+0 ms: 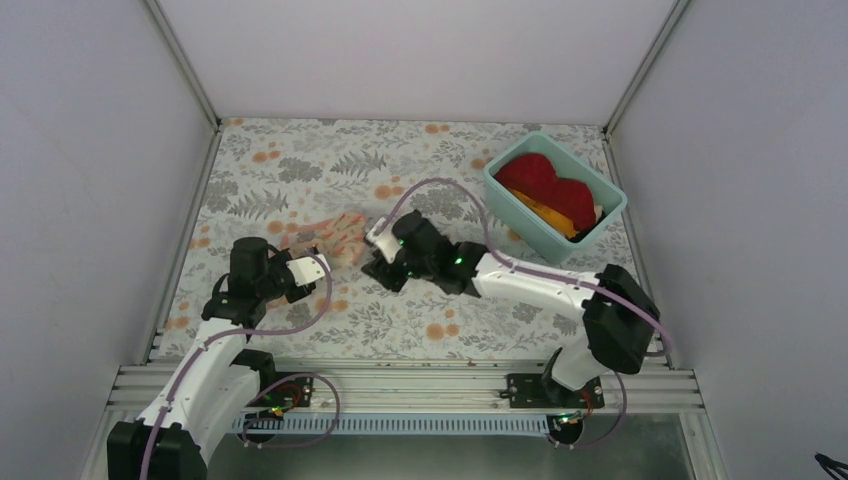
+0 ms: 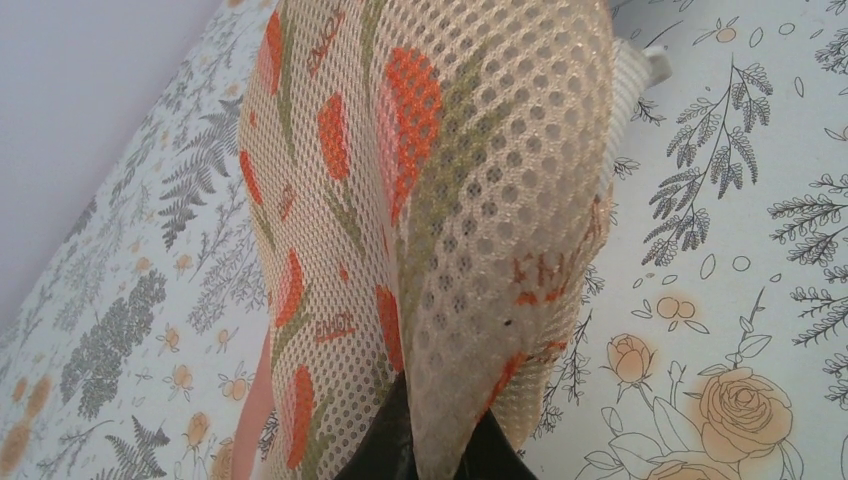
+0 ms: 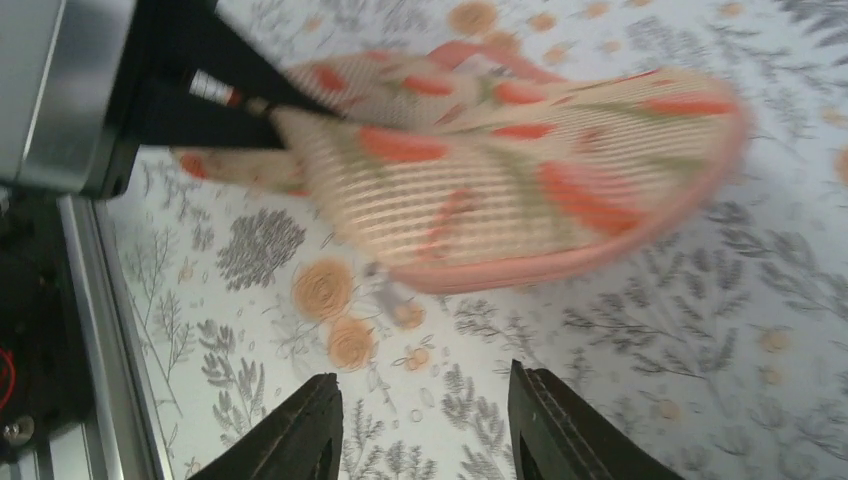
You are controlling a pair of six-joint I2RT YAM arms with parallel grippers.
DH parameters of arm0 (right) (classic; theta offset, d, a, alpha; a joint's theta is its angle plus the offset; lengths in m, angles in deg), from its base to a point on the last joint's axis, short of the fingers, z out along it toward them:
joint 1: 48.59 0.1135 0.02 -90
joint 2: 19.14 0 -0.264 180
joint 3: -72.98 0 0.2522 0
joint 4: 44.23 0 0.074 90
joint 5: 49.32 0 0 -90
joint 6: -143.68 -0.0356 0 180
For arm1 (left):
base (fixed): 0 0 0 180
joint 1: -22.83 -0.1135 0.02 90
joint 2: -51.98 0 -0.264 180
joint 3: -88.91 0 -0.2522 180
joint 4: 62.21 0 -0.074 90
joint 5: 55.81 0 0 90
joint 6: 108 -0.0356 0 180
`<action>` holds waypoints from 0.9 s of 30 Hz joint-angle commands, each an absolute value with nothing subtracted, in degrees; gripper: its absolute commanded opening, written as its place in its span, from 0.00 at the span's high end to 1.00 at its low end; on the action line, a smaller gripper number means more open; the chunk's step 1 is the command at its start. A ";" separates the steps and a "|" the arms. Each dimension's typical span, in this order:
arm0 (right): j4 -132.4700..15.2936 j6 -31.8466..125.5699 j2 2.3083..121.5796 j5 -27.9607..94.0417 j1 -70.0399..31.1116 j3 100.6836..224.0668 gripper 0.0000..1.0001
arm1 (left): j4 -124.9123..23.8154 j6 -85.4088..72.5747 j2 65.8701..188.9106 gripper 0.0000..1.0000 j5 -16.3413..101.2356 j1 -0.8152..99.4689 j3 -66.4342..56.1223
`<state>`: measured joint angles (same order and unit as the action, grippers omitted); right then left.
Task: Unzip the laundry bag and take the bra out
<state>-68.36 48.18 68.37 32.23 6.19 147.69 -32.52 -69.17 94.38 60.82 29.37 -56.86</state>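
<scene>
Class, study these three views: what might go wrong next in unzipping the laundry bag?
1. The left gripper pinches only a fold of mesh on the laundry bag, which may slip free or tear.
2. The right gripper hangs open, apart from the bag, and no zipper pull shows clearly; it may grab mesh instead.

The bag [image 1: 335, 238] is a peach-pink mesh pouch with red-orange flower print, olive stems and a pink bound edge. It sits left of centre over the table [image 1: 420, 170]. 1 end is pinched in the left gripper [image 2: 440, 445], whose jaws are closed on the mesh. In the right wrist view the pouch is raised off the surface, broad face tilted, rounded far end pointing away. The visible edge seam looks closed, but blur prevents confirming the zipper position. Contents cannot be made out through the mesh.
</scene>
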 commanded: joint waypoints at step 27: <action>-62.95 52.16 80.66 53.74 16.72 153.62 0.69 | -34.22 -67.85 93.94 0.98 62.95 29.33 -55.72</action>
